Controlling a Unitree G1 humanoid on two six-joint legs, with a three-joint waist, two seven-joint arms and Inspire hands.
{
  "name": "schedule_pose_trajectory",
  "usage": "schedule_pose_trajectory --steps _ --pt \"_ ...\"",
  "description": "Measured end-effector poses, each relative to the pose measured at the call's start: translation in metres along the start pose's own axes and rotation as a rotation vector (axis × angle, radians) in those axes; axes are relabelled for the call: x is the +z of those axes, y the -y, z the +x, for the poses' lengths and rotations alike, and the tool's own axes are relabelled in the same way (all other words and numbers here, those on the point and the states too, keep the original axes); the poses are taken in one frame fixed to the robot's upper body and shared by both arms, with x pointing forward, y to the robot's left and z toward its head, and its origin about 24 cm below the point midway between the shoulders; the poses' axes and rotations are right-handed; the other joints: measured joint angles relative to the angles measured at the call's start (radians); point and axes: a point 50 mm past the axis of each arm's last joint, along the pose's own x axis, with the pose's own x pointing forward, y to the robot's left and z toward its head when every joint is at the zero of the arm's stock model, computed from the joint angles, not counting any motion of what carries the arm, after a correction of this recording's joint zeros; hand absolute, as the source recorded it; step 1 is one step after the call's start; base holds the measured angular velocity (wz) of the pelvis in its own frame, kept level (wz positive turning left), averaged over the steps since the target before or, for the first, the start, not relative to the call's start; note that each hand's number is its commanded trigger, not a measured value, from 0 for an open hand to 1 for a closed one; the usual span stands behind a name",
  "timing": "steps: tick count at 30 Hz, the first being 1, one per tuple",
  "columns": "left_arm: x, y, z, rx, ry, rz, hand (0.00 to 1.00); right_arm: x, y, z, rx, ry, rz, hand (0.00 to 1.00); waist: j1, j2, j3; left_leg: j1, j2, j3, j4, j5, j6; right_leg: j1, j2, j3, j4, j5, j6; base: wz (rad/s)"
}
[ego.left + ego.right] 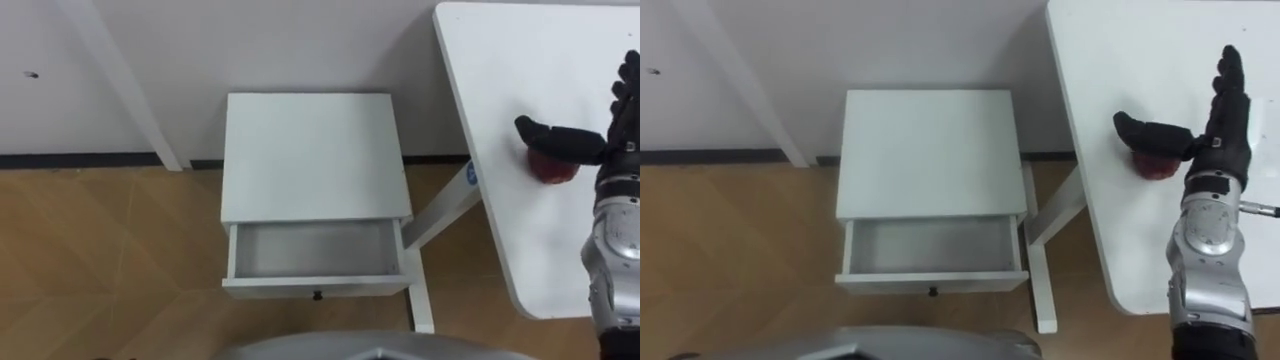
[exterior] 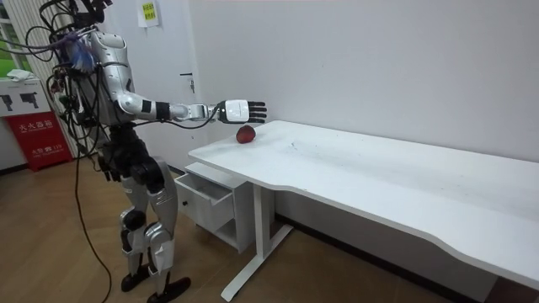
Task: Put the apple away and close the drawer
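Right hand (image 1: 1223, 140) hovers palm sideways over the white table (image 1: 1110, 60), fingers straight and thumb spread wide, gripping nothing. Just under the thumb sits the apple (image 1: 1155, 165), small, round, dark red and partly hidden. Well apart from the fingertips, the drawer (image 1: 930, 250) of the white cabinet (image 1: 925, 150) stands pulled out.

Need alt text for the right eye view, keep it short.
The robot's right hand is open over a red apple on the white table, with the thumb stretched across it. To the left, a small white cabinet stands by the wall, its drawer pulled open and empty.
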Motion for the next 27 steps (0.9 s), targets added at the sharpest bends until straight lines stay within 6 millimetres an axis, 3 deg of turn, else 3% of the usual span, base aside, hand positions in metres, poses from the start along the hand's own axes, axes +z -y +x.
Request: schedule_pose_trajectory --steps 7,12,27 --pt "0.003 -0.001 0.001 0.007 0.008 -0.006 0.00 -0.005 -0.011 -0.002 0.094 -0.012 -0.054 0.00 0.002 -0.006 -0.0019 -0.002 0.000 -0.004 -0.002 0.000 0.000 0.000 0.000 -0.006 0.000 0.000 0.000 0.01" --pt "0.005 -0.002 0.001 0.031 0.014 -0.006 0.00 -0.016 -0.008 -0.003 0.094 -0.049 -0.077 0.00 0.000 -0.018 -0.0096 -0.002 0.000 -0.012 -0.001 0.000 0.000 0.003 -0.001 -0.016 -0.001 0.000 0.000 0.04" --pt "0.009 -0.003 0.001 0.061 0.025 -0.008 0.00 -0.030 -0.009 -0.005 0.115 -0.059 -0.173 0.00 0.000 -0.021 -0.0090 0.021 0.000 -0.016 -0.003 -0.001 0.000 0.030 -0.003 -0.025 -0.001 0.000 0.000 0.01"
